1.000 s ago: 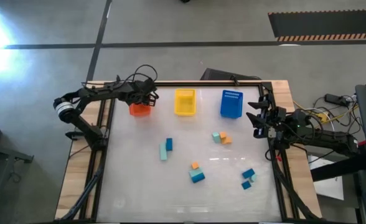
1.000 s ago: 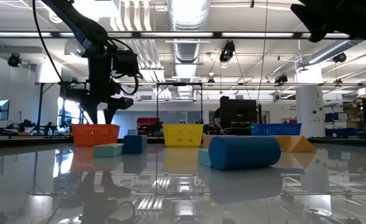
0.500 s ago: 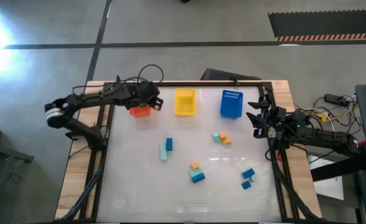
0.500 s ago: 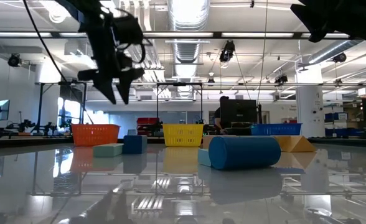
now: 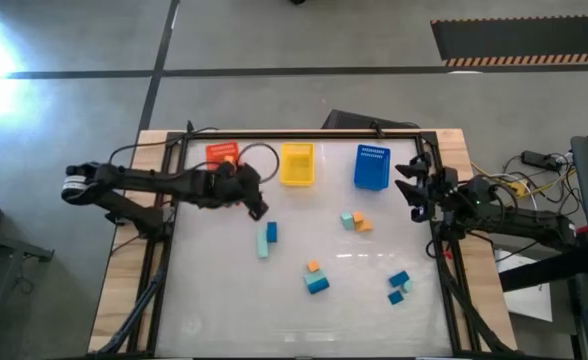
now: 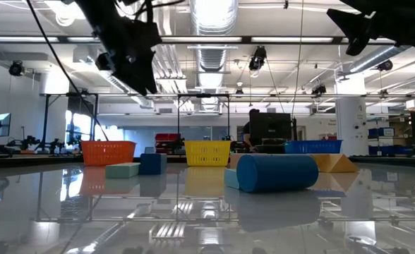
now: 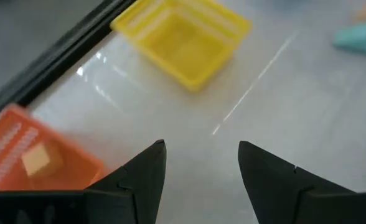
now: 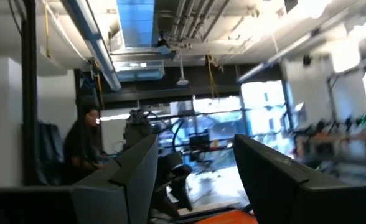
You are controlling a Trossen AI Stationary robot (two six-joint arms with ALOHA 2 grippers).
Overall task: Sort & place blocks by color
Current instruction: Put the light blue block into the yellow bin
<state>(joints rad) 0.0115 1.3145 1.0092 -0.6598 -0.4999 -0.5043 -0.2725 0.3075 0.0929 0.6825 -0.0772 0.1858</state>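
Small orange, teal and blue blocks lie in scattered groups on the table: a teal bar next to a blue block, a teal and orange pair, a teal block between an orange and a blue one, and a blue and teal pair. One orange block lies inside the orange bin. My left gripper is open and empty, hovering between the orange bin and the teal bar. My right gripper is open and raised at the table's right edge.
A yellow bin and a blue bin stand beside the orange one along the far edge. A black frame borders the table. Bare table lies along the near edge. A person sits in the room behind.
My left gripper has risen from just above the orange bin and swung toward the near edge and to the right, ending over the table near the teal bar. The orange bin now shows uncovered. The right arm has barely moved.
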